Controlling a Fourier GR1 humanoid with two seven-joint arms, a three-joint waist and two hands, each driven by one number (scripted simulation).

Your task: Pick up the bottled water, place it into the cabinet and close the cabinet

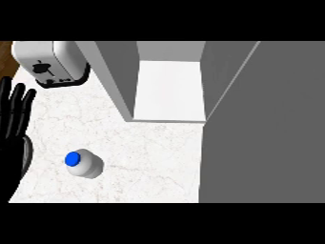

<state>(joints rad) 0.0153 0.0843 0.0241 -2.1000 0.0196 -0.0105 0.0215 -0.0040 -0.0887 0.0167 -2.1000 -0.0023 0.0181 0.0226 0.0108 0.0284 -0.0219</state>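
Bottled water (84, 163) stands untouched on the table (151, 157) before the open cabinet (168, 90), left robot hand (3, 128) resting open at the left edge (right unseen); a clumsy side reach could topple it.

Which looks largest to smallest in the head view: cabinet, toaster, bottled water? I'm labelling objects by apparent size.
1. cabinet, with its open door
2. toaster, partly cut off at the top
3. bottled water, seen from above

This ranks apparent size only; distance from the camera differs.
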